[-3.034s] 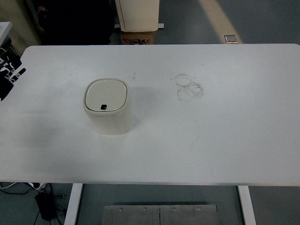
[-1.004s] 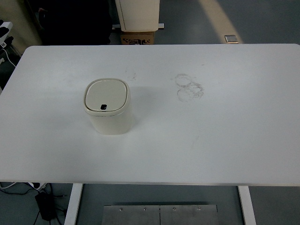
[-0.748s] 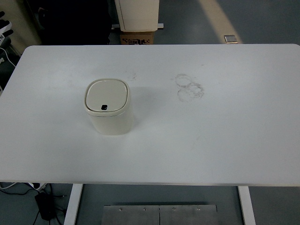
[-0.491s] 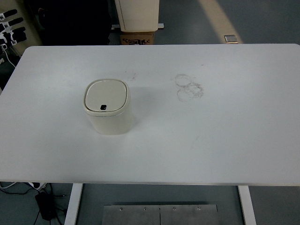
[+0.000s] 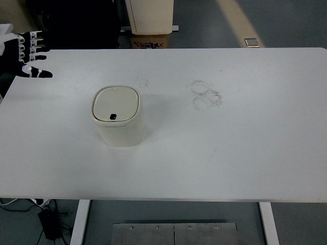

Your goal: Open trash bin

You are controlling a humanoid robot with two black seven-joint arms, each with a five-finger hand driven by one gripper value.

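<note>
Upright, the cream trash bin [image 5: 118, 117] stands with its lid shut.

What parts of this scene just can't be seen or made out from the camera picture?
- Left hand: head view, partly cut off by the left edge; the palm, thumb and fingers show.
- Right hand: out of frame.
- Trash bin: lid shut, so its inside is hidden.
- Small dark mark on the lid: too small to identify.

Even, bright overhead light on the white counter [image 5: 245, 153], no glare; trash bin [image 5: 118, 116] casts a faint soft shadow to its right; focus sharp throughout; a sunlit band crosses the floor [image 5: 235, 20] top right.
</note>
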